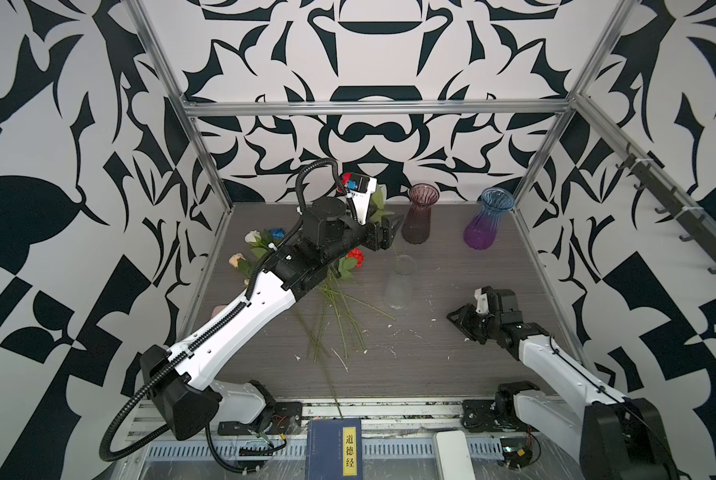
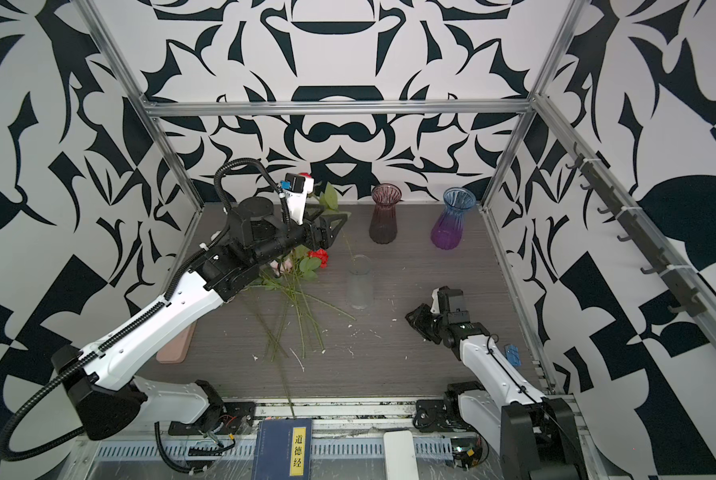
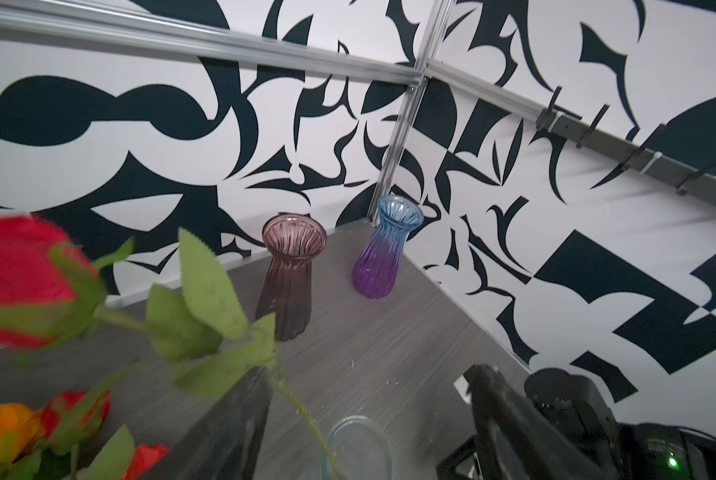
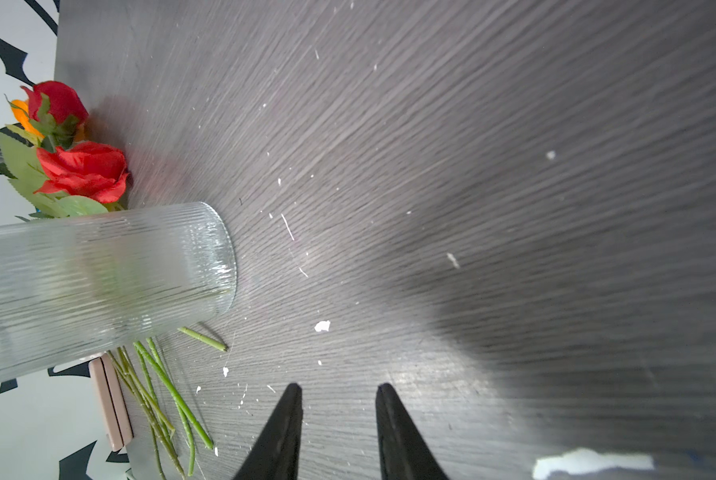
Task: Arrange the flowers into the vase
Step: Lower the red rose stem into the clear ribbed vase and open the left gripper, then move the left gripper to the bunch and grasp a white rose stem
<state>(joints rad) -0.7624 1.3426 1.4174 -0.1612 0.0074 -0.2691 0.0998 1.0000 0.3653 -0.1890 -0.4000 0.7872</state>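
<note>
On table (image 1: 431,357), clear vase (image 1: 398,286) holds one rose (image 3: 19,278); left gripper (image 3: 368,374), right gripper (image 4: 337,388) spread, empty.

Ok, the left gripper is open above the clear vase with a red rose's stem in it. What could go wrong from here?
1. The red rose leans far sideways, only its thin stem reaching into the clear vase; it may tip out or topple the vase.
2. Its leaves sit right by a finger of the left gripper; withdrawing could drag the rose out.
</note>
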